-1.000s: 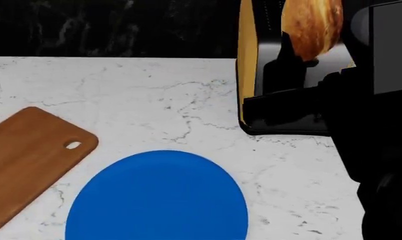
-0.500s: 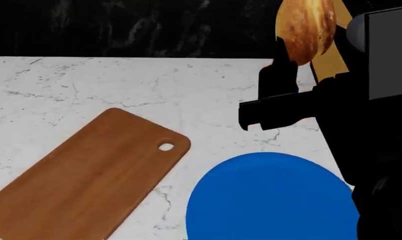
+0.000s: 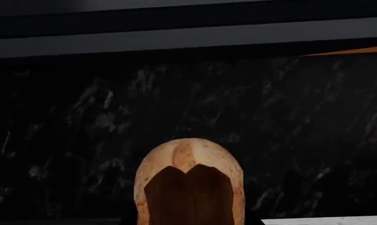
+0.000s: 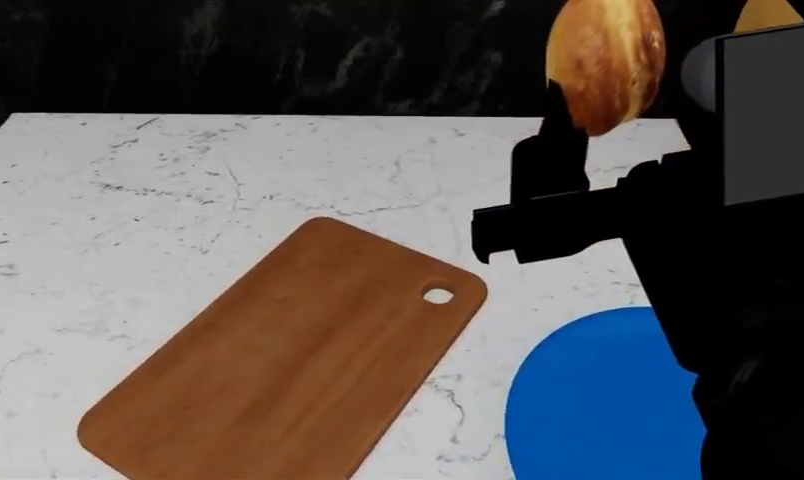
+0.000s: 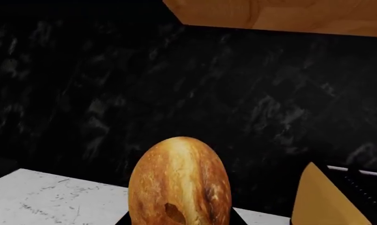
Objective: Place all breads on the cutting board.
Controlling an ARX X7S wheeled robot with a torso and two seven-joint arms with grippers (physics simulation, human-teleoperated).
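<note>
Cutting board (image 4: 289,350) now sits further right in head view | right end effector (image 4: 582,125) pinches golden roll (image 4: 605,60), left end effector (image 3: 188,220) pinches pale-crusted roll (image 3: 188,161) | rolls look light, crusty: grip mid-body gently

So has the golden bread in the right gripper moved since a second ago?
Yes. Judged against the cutting board, the golden bread in the right gripper has travelled left, closing much of the gap to the board.

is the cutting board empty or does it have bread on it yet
Empty. In the head view the cutting board lies bare on the counter, while the golden roll is held up in the air.
</note>
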